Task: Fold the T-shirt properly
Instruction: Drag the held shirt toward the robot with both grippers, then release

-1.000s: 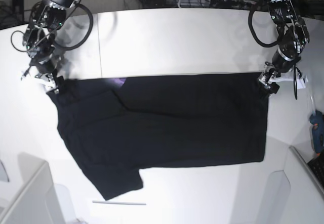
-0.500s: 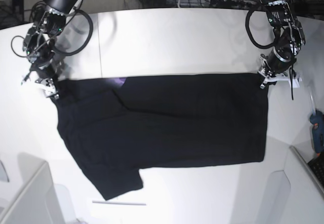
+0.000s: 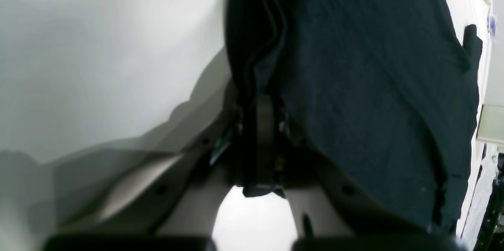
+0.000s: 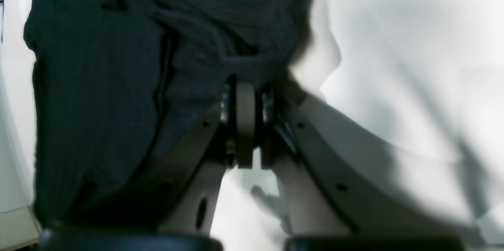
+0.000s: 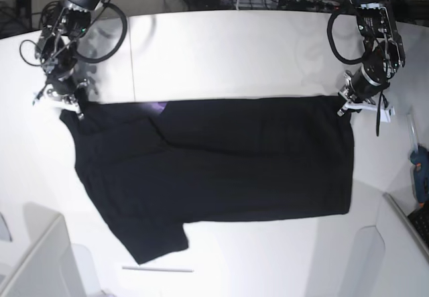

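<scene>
The black T-shirt (image 5: 221, 163) lies spread on the white table (image 5: 234, 49), with a sleeve pointing to the front left and a sliver of purple print (image 5: 159, 108) at its far edge. At the shirt's far right corner my left gripper (image 5: 343, 106) is shut on the cloth; the left wrist view shows the T-shirt (image 3: 374, 85) edge pinched in the left gripper (image 3: 264, 125). On the far left corner my right gripper (image 5: 70, 106) is shut too. In the right wrist view, bunched T-shirt (image 4: 98, 66) fabric sits at the tips of the right gripper (image 4: 245, 89).
A blue tool (image 5: 419, 176) lies at the table's right edge. A thin white strip (image 5: 157, 269) rests near the front edge below the sleeve. Grey bins stand at the front left (image 5: 33, 263) and front right (image 5: 402, 250). Cables run behind the table.
Both grippers were open at the shirt's far corners and have shut on the cloth. Each has shifted slightly toward the table's far side, and the corners follow.
</scene>
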